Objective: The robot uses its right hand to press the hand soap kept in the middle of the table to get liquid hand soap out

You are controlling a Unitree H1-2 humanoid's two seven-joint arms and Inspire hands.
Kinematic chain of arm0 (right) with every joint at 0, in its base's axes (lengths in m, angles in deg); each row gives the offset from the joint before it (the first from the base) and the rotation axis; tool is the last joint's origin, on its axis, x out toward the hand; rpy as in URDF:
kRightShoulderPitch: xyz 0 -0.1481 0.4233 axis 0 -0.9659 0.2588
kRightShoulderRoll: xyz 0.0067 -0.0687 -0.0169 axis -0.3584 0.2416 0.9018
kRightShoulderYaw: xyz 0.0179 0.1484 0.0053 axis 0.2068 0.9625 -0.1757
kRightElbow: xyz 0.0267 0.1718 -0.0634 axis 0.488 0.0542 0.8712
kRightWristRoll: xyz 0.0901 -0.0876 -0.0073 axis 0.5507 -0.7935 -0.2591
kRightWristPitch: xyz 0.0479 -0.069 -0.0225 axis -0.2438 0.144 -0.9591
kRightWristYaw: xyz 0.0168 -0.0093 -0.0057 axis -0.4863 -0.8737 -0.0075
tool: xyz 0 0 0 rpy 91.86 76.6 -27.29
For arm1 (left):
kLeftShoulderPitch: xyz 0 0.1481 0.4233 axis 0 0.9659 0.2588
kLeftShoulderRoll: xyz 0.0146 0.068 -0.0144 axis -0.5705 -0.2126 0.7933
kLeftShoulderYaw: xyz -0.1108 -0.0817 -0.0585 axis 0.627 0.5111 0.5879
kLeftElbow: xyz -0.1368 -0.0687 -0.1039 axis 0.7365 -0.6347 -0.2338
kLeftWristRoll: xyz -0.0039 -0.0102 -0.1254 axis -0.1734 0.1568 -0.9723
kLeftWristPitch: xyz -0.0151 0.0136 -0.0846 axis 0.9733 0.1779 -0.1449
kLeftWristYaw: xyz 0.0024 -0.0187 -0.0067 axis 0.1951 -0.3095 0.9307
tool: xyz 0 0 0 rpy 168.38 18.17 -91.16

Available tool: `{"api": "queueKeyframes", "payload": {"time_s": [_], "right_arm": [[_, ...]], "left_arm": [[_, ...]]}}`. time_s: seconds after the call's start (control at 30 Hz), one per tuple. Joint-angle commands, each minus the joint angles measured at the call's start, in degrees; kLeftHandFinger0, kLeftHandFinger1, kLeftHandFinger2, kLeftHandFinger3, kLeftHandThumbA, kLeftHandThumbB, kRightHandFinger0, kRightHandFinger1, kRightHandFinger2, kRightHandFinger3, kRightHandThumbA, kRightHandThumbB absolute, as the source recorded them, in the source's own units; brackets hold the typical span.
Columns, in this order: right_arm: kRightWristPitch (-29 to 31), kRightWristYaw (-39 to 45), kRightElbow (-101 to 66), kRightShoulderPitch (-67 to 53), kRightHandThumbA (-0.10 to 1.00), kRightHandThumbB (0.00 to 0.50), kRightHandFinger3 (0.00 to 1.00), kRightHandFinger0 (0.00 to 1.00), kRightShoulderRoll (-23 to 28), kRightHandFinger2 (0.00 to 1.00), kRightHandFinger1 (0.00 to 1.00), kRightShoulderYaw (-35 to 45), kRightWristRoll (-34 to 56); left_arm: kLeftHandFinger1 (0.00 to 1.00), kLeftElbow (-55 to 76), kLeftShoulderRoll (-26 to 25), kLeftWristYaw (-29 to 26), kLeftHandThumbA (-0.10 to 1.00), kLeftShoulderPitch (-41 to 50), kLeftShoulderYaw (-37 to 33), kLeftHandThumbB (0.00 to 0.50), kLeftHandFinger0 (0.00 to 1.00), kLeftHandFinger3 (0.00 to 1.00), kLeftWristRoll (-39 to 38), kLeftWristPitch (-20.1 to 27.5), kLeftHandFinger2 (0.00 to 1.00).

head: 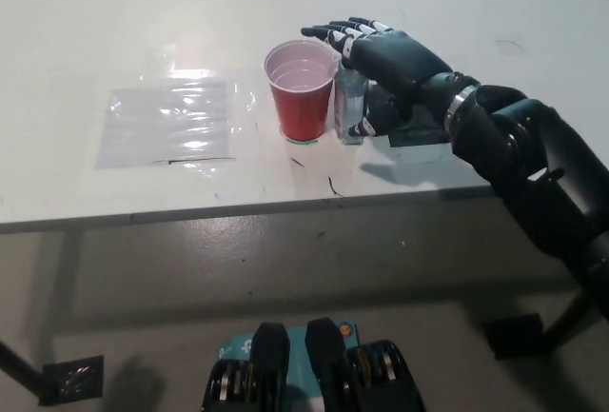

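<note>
Your right hand [390, 58] lies flat over the soap bottle [348, 107], fingers [328, 31] spread, gripping nothing. You see the bottle mid-counter [143, 22], just beside the red cup [303, 88].

I can read no text, label or number anywhere here. The soap bottle [349, 107] under my right hand [390, 65] shows no legible label.

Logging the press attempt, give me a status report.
Right hand flat over the soap bottle, pump head hidden beneath it. Left hand out of view. Red cup hard against the bottle's left.
</note>
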Motion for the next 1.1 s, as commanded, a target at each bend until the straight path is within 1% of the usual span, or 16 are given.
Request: {"api": "queueKeyframes", "payload": {"time_s": [0.0,0.1,0.2,0.23,0.3,0.33,0.43,0.5,0.6,0.63,0.77,0.8,0.83,0.9,1.0,1.07], "right_arm": [[4.3,-3.5,3.5,0.0,1.0,0.38,1.0,1.0,-1.1,1.0,1.0,-0.5,-2.2],[6.5,-5.0,6.8,0.0,1.0,0.389,1.0,1.0,-1.8,1.0,1.0,-1.2,-2.9],[5.8,-4.4,7.2,-0.1,1.0,0.4,1.0,1.0,-2.1,1.0,1.0,-1.5,-3.2],[6.7,-5.5,8.1,-0.2,1.0,0.413,1.0,1.0,-2.1,1.0,1.0,-1.4,-3.3],[7.3,-6.2,9.1,-0.1,1.0,0.416,1.0,1.0,-2.2,1.0,1.0,-1.5,-3.6],[8.0,-6.4,9.8,-0.4,1.0,0.422,1.0,1.0,-2.1,1.0,1.0,-1.8,-3.9],[8.5,-6.9,9.9,-0.7,1.0,0.408,1.0,1.0,-1.6,1.0,1.0,-2.5,-5.0],[7.5,-5.6,8.2,-0.9,1.0,0.383,1.0,1.0,-0.8,1.0,1.0,-2.9,-5.7],[6.8,-4.0,5.9,-1.5,1.0,0.385,1.0,1.0,1.2,1.0,1.0,-3.2,-6.7],[6.5,-4.0,5.3,-1.8,1.0,0.386,1.0,1.0,1.6,1.0,1.0,-3.4,-7.2],[5.9,-2.5,4.1,-2.1,1.0,0.397,1.0,1.0,3.2,1.0,1.0,-3.6,-7.4],[5.6,-1.9,3.8,-2.3,1.0,0.394,1.0,1.0,4.1,1.0,1.0,-3.9,-8.0],[5.3,-1.7,3.7,-2.5,1.0,0.417,1.0,1.0,4.6,1.0,1.0,-4.1,-8.4],[5.2,-0.9,3.1,-2.5,1.0,0.41,1.0,1.0,5.1,1.0,1.0,-4.2,-8.5],[3.3,0.8,1.3,-3.2,1.0,0.437,1.0,1.0,5.9,1.0,1.0,-4.2,-8.8],[2.3,1.8,0.0,-3.2,1.0,0.438,1.0,1.0,6.1,1.0,1.0,-4.1,-8.9]], "left_arm": [[1.0,1.8,-1.5,1.5,1.0,-1.2,0.9,0.116,1.0,0.86,1.9,-1.1,1.0],[1.0,1.8,-1.4,1.8,1.0,-1.3,0.9,0.107,1.0,0.85,2.3,-1.1,1.0],[1.0,1.7,-1.1,2.2,1.0,-1.7,1.2,0.107,1.0,0.89,2.7,-1.1,1.0],[1.0,1.6,-0.9,2.4,1.0,-2.1,1.2,0.102,1.0,0.9,2.9,-1.1,1.0],[1.0,1.8,-0.4,3.0,1.0,-2.4,1.6,0.105,1.0,0.9,3.3,-1.1,1.0],[1.0,1.8,-0.9,2.5,1.0,-2.4,1.0,0.102,1.0,0.87,3.2,-1.1,1.0],[1.0,2.0,-0.8,2.5,1.0,-2.4,1.1,0.093,1.0,0.85,3.7,-1.1,0.99],[1.0,1.9,-0.7,2.8,1.0,-2.7,1.4,0.11,1.0,0.86,4.2,-1.1,1.0],[1.0,1.7,-0.7,2.8,1.0,-3.2,1.7,0.095,1.0,0.88,3.4,-1.1,1.0],[1.0,1.9,-0.6,3.1,1.0,-3.2,1.9,0.101,1.0,0.86,3.5,-1.1,1.0],[1.0,1.8,-0.5,3.4,1.0,-3.8,1.9,0.102,1.0,0.86,4.5,-1.1,1.0],[1.0,2.2,-0.2,3.8,1.0,-3.8,2.3,0.107,1.0,0.83,5.2,-1.1,1.0],[1.0,2.4,-0.2,3.7,1.0,-3.7,2.1,0.098,1.0,0.83,5.4,-1.1,1.0],[1.0,2.6,-0.3,3.6,1.0,-3.4,2.3,0.098,1.0,0.82,5.3,-1.1,0.99],[1.0,2.3,0.0,4.0,1.0,-3.7,2.7,0.099,1.0,0.83,5.7,-1.1,1.0],[1.0,2.2,0.1,4.3,1.0,-4.4,3.3,0.077,1.0,0.85,5.8,-1.1,1.0]]}}
